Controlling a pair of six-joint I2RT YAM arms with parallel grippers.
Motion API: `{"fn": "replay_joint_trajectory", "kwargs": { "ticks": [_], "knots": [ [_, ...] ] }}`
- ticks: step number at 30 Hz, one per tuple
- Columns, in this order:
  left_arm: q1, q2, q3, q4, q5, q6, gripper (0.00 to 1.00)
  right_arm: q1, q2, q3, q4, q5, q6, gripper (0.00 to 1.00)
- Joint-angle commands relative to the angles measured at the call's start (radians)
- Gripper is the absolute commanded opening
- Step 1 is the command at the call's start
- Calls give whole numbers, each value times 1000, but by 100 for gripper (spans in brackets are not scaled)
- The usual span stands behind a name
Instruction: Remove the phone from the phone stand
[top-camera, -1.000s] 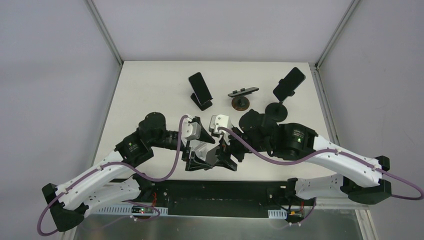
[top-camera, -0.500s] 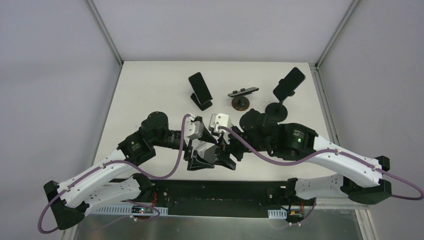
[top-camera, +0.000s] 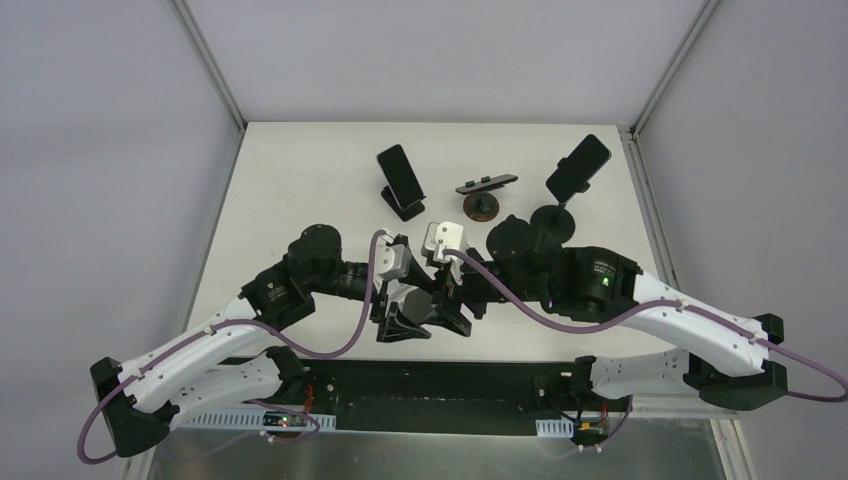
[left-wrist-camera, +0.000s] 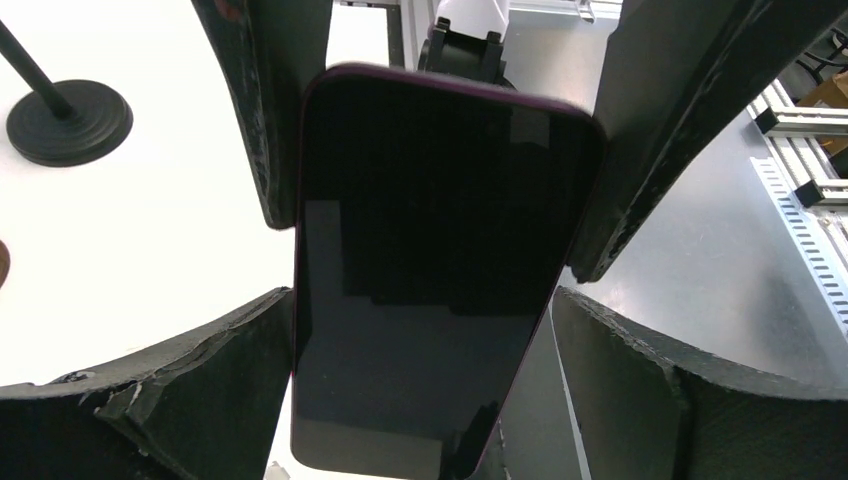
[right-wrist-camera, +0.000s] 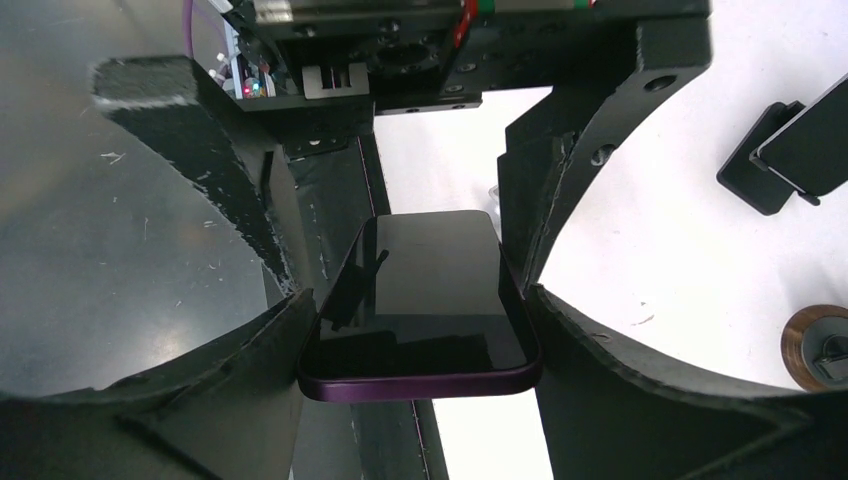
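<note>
A dark purple phone (left-wrist-camera: 440, 260) hangs in the air over the table's front edge, between both grippers; it also shows in the right wrist view (right-wrist-camera: 420, 300). My right gripper (right-wrist-camera: 418, 298) is shut on it, both fingers pressing its long sides. My left gripper (left-wrist-camera: 420, 300) is open around the phone's other end: its left finger (left-wrist-camera: 200, 380) touches the edge and its right finger (left-wrist-camera: 680, 390) stands apart. In the top view the two grippers meet tip to tip, left gripper (top-camera: 405, 322) and right gripper (top-camera: 448, 318), and hide the phone.
A black phone (top-camera: 400, 172) leans on a black stand (top-camera: 408, 208) at the back centre. Another phone (top-camera: 578, 165) sits on a round-base pole stand (top-camera: 550, 220) at the back right. A brown-base holder (top-camera: 484, 195) with a phone on it stands between them.
My left arm has barely moved, its open gripper still around the phone. The right gripper has kept hold of the phone and barely moved.
</note>
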Motion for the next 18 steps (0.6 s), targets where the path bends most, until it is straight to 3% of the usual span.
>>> {"fn": "replay_joint_trajectory", "kwargs": {
  "ticks": [1,3,9,15,18],
  "knots": [
    [-10,-9,-16,38,30,10,100,5,-48,25,91,-5,-9,44],
    [-11,-11,-18,38,43,16,100,5,-48,25,87,-10,-8,44],
    [-11,-10,-11,38,55,16,78,5,-44,17,86,-15,-8,45],
    [-11,-4,-3,38,51,5,26,5,-44,8,84,-9,-8,46],
    [-10,-2,-1,38,39,1,11,5,-48,3,85,-1,-6,53]
  ]
}}
